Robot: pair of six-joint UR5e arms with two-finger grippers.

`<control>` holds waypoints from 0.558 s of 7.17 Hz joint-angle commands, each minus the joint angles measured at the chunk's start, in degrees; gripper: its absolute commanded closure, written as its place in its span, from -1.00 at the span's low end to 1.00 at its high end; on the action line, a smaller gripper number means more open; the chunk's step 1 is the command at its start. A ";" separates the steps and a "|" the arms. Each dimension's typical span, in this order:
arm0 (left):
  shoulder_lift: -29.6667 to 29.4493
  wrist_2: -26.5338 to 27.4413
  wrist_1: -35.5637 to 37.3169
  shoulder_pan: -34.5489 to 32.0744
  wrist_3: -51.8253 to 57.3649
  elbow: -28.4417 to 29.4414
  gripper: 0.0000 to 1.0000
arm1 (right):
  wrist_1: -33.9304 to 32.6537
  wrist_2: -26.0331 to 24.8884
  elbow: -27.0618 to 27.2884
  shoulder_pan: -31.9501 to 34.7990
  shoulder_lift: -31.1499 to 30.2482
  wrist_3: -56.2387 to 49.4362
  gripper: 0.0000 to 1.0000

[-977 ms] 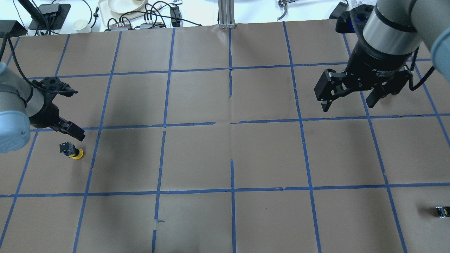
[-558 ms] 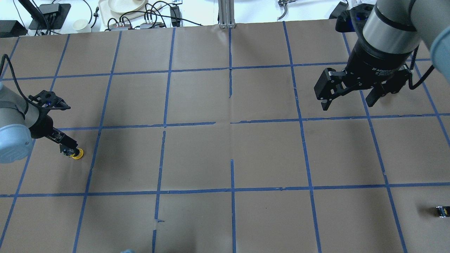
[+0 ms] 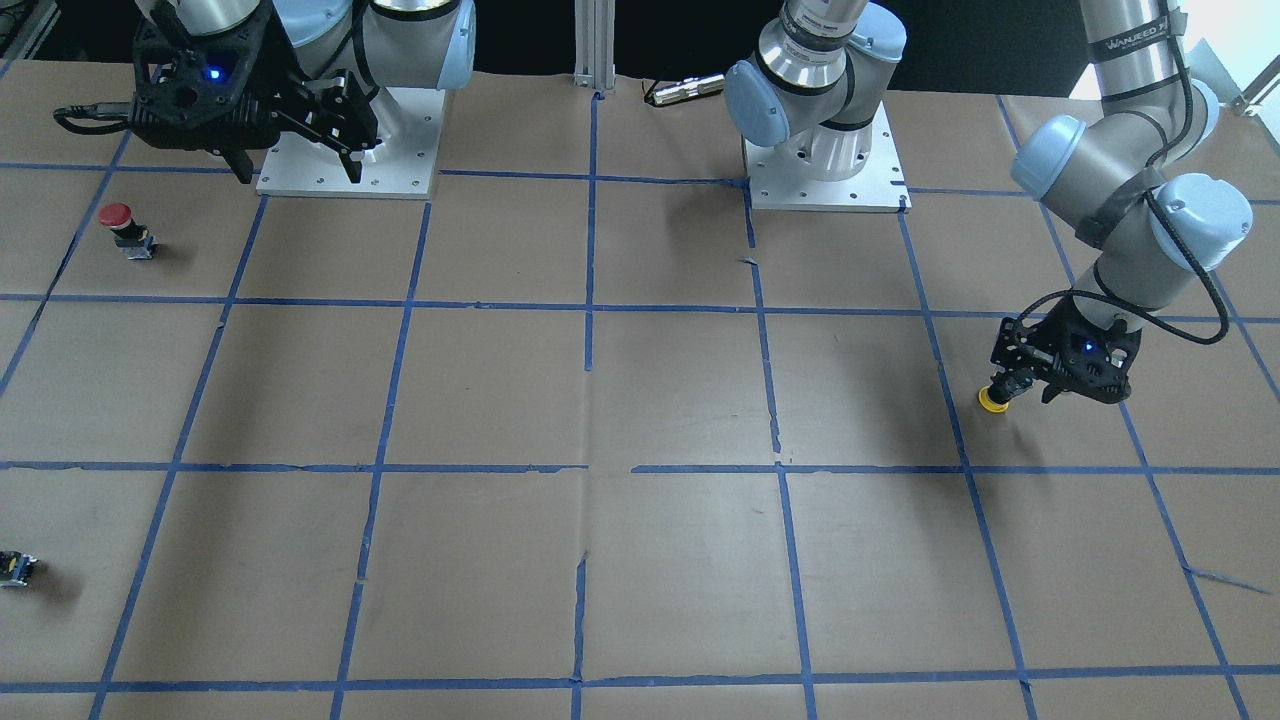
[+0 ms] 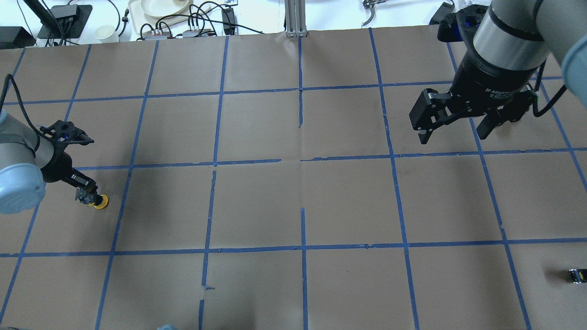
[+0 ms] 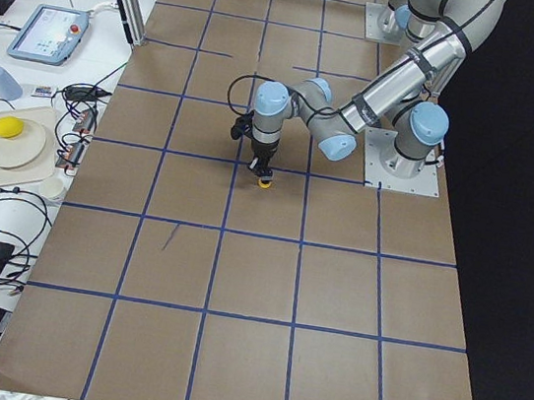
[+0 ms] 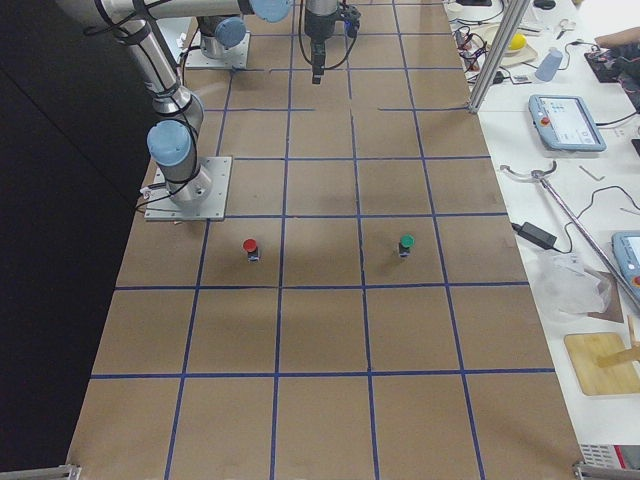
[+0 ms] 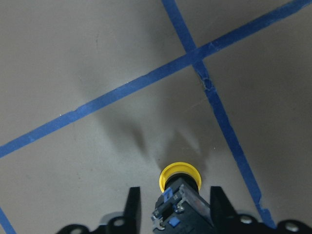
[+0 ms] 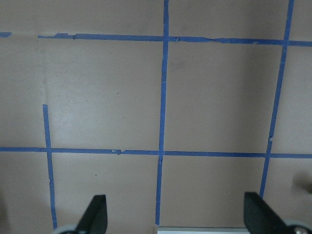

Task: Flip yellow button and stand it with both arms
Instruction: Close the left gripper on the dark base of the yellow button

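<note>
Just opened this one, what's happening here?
The left gripper is down at the yellow button, which stands upside down on the table, cap pointing away from the wrist. Its fingers sit on either side of the black body; whether they clamp it yet is unclear. The right gripper hangs open and empty over the table's other side. The button is not yet right side up.

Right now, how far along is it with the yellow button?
Nothing done: the yellow button stands upside down. In hand: the left gripper straddles its body, grip unclear. Left: flipping and standing it with the right gripper, which hangs open far off.
</note>
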 commanded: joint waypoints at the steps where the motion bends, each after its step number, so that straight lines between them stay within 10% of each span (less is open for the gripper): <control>1: -0.04 0.04 -0.18 -0.06 -0.80 0.07 0.41 | -0.09 0.11 0.09 0.00 0.03 0.04 -1.00; 4: 0.13 -0.13 -1.40 -0.15 -1.50 0.33 0.48 | -0.09 0.46 0.35 0.00 -0.06 -0.05 -1.00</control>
